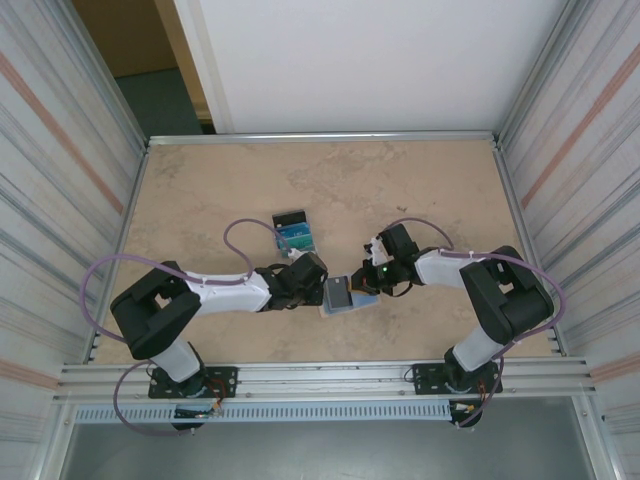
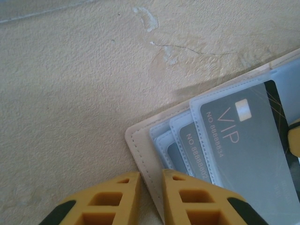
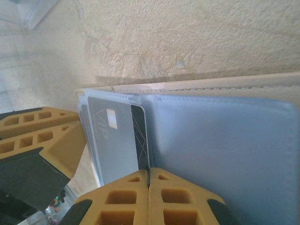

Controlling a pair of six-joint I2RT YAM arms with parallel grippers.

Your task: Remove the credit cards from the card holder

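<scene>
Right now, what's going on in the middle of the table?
Both arms meet at the open card holder. The left end effector straddles its beige edge, jaws narrow; whether it grips is unclear. The right end effector is shut at the edge of a grey VIP card still in its sleeve. Other credit cards already lie on the table beyond the left arm.

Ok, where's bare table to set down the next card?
Free: the far strip of the table beyond the stacked credit cards, plus both far corners. Crowded: near middle, where left end effector and right end effector flank the card holder.
</scene>
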